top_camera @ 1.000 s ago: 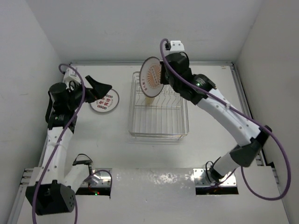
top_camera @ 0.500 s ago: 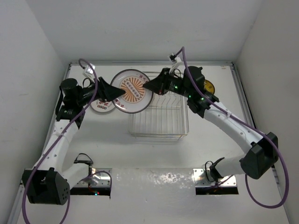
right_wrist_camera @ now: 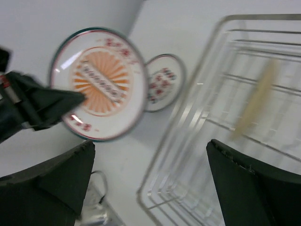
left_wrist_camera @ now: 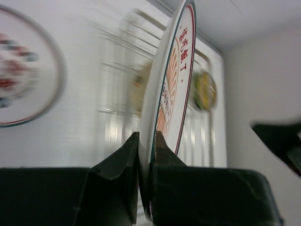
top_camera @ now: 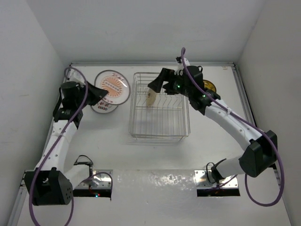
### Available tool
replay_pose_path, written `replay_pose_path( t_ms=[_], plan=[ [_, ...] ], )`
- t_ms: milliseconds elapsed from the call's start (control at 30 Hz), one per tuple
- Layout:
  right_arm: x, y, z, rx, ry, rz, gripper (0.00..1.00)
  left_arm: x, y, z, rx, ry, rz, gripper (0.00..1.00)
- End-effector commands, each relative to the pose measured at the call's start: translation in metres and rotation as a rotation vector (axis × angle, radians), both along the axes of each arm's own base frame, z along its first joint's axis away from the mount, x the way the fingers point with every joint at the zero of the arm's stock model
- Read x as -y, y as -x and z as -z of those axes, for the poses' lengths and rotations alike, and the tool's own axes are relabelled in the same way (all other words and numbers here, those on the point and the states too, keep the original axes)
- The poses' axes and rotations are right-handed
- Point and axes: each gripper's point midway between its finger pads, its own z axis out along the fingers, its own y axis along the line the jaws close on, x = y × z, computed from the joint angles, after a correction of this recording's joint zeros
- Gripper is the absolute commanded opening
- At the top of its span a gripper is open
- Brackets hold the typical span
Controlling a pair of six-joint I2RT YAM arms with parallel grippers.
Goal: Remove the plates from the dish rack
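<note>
White table (top_camera: 155, 153), left fingers (left_wrist_camera: 118, 162) pinching sunburst plate (left_wrist_camera: 177, 82)

One plate (top_camera: 112, 87) left of rack (top_camera: 160, 136); another plate (top_camera: 150, 98), seemingly upright, inside.

Dish rack (top_camera: 162, 123) shiny metal wire; sunburst plate (top_camera: 114, 86) glossy.

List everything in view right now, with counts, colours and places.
Round sunburst-patterned plate: one, white and orange, held by its rim, left of the rack.
Round ring-patterned plate: one, white with dark and red marks, flat on the table, far left.
Round plain plate: one, cream, upright in the rack.
Round plate: one, yellow-orange, right of the rack.
Wire dish rack: one, silver, table centre.
Table: white.
Left tool: black, clamping the sunburst plate.
Right tool: black, open, over the rack.
</note>
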Motion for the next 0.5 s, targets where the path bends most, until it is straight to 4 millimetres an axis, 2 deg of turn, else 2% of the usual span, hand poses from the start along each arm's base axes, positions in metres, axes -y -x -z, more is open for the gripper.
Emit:
replay_pose_path(
  t_ms=[0,67,167,200,233,267,467],
  plan=[
    [0.063,-0.013,0.009,-0.008,0.228,0.272,0.99,-0.078,-0.009,0.029,-0.117,-0.027,-0.403,0.0],
    [0.078,-0.012,0.016,-0.012,0.301,0.319,0.99,-0.102,-0.009,0.05,-0.176,-0.028,-0.515,0.0],
    [0.087,-0.008,0.019,-0.001,0.346,0.327,0.99,-0.115,-0.018,0.074,-0.241,-0.023,-0.575,0.0],
    [0.09,-0.007,0.019,0.004,0.356,0.333,0.99,-0.117,-0.022,0.092,-0.293,-0.024,-0.582,0.0],
    [0.092,-0.006,0.02,0.009,0.371,0.328,0.99,-0.118,-0.026,0.096,-0.302,-0.015,-0.589,0.0],
    [0.093,-0.005,0.022,0.006,0.383,0.328,0.99,-0.119,-0.03,0.108,-0.338,-0.013,-0.59,0.0],
    [0.092,-0.006,0.037,-0.004,0.463,0.275,0.99,-0.12,-0.057,0.133,-0.391,0.001,-0.559,0.13]
  ],
)
